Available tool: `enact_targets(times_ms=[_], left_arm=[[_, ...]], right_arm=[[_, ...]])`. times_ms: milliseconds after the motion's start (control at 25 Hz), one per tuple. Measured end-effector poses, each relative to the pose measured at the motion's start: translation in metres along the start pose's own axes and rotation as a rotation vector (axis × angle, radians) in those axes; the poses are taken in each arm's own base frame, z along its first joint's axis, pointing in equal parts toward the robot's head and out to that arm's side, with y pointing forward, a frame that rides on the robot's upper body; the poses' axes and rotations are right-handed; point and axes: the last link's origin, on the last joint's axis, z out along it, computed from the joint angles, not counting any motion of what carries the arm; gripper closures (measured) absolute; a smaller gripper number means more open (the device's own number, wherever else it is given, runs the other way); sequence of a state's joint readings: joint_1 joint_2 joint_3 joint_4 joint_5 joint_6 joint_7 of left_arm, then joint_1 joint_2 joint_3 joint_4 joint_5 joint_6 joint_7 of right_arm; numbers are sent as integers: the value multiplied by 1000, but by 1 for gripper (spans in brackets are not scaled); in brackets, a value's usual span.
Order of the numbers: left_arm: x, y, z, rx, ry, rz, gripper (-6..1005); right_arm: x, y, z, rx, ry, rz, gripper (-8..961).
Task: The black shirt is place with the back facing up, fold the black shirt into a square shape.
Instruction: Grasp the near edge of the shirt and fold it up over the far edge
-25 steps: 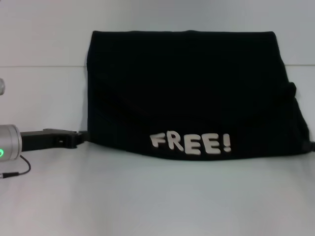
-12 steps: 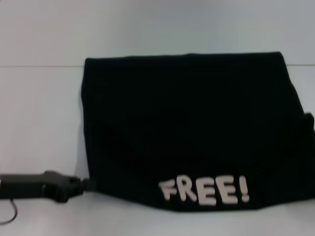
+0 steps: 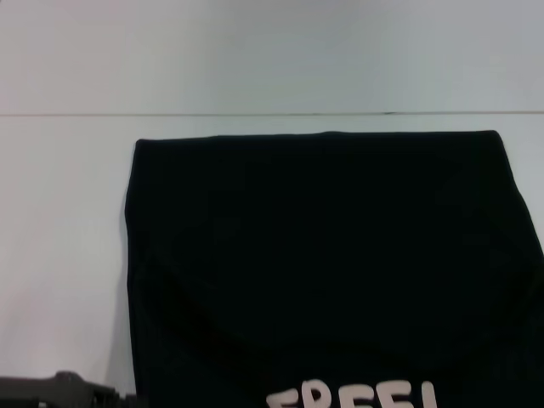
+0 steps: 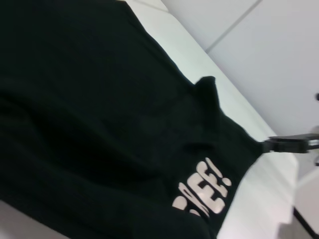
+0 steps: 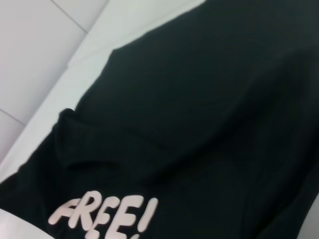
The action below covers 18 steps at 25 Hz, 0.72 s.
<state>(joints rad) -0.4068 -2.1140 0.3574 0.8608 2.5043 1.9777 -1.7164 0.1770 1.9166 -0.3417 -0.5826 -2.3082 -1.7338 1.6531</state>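
Left gripper: only a dark part of it shows at the bottom left corner of the head view, its tip touching the left edge of the black shirt. Its jaws are together.

The shirt lies folded on the white table, filling the middle and right of the head view; its far edge runs straight, parallel to the table's far edge. White block lettering reads "FREE!" in the right wrist view, near the shirt's near edge; the head view cuts it off.

Right gripper: seen in the left wrist view at the shirt's right corner, touching the cloth; its jaws are nearly together.

Bare table lies left of the shirt and beyond it.
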Motion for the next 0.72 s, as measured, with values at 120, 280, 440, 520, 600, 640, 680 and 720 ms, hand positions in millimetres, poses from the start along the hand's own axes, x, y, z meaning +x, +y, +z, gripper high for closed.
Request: enact_targets(times_ms=[120, 280, 440, 520, 600, 640, 680, 720], left_arm=[[-8, 6, 0, -36, -11, -5, 999], [-13, 9, -1, -48, -12, -9, 998], [-9, 9, 1, -56, -17, -6, 998], [-3, 8, 1, -57, -14, 8, 998], [9, 5, -1, -48, 5, 27, 998], [16, 4, -3, -39, 16, 38, 998], [27, 1, -4, -26, 32, 49, 998], [37, -2, -6, -13, 46, 59, 998]], right_arm=[[8, 0, -4, 4, 19, 13, 915], [14, 1, -7, -2, 35, 14, 913], [9, 4, -6, -25, 23, -1, 911], [-2, 5, -5, -34, -4, -18, 910], [-16, 4, -6, -29, -45, -42, 909], [-26, 4, -7, -25, -70, -58, 909], [-36, 4, -6, -24, -93, -72, 908], [-45, 4, -5, -23, -114, -85, 908]])
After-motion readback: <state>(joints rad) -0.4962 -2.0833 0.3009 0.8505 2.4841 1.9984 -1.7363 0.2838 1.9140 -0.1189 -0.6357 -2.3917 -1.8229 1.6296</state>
